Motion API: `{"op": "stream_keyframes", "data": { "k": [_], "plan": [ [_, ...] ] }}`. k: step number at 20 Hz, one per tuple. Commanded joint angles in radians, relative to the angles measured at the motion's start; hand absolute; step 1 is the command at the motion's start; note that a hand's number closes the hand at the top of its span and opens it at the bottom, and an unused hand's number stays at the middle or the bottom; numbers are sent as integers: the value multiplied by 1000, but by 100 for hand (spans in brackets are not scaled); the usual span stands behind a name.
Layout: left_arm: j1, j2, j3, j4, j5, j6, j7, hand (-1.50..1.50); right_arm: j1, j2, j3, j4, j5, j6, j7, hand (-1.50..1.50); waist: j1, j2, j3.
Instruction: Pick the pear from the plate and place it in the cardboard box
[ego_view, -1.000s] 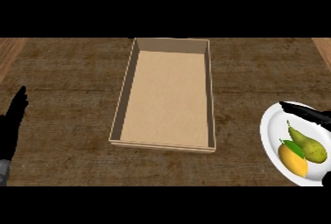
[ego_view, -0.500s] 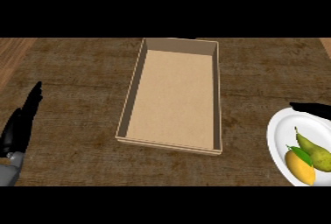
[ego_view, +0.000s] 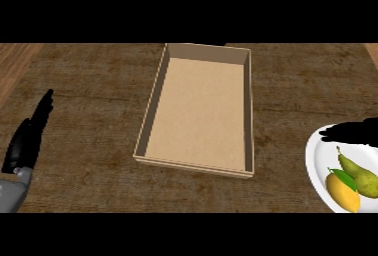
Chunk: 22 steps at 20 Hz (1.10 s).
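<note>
Head view, steep down onto brown table (ego_view: 88, 100).

Cardboard box (ego_view: 198, 165) at centre, long axis running away from the robot, open top, nothing seen inside. Near wall low enough to be cleared from above; likely placed centrally to be within reach of either arm.

White plate (ego_view: 316, 165) at right edge, partly cut off by frame. Pear (ego_view: 360, 175) on plate: green, stem end pointing up-left, lying on its side. Yellow fruit (ego_view: 343, 192) with green leaf touching pear on its left side. Pear well apart from box, not lifted.

Right hand (ego_view: 358, 131) seen only as black shape over far rim of plate, just above pear's stem end. Not touching pear as far as visible. Fingers not resolvable; open or closed: cannot tell. Position consistent with approach for grasp from above.

Left hand (ego_view: 29, 137) at left edge, fingers straight, pointing up the frame, holding nothing. Resting, clear of box, so path from plate to box unobstructed.

Judgement: reach stage, grasp not yet made. Risk: yellow fruit pressed against pear, could get nudged or caught during closing.
</note>
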Motion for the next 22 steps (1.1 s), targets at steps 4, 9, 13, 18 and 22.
{"op": "stream_keyframes", "data": {
  "k": [4,9,13,18,22],
  "plan": [
    [1,-33,26,63,-21,15,-33,0,-131,141,108,219,164,56,-134,-150,-25,-6,-1],
    [11,-29,46,46,-25,-4,-14,0,-190,255,131,364,230,-4,-159,-150,-36,-9,-1],
    [19,-55,53,75,-48,6,-35,0,-160,245,131,383,235,-32,-218,-150,-55,-14,-2],
    [40,-46,67,38,-50,-17,-19,0,-188,272,128,431,248,-33,-256,-150,-55,-16,-2],
    [72,-42,64,-29,-67,6,16,0,-198,264,133,439,228,12,-295,-150,-45,-17,-1]
  ]
}}
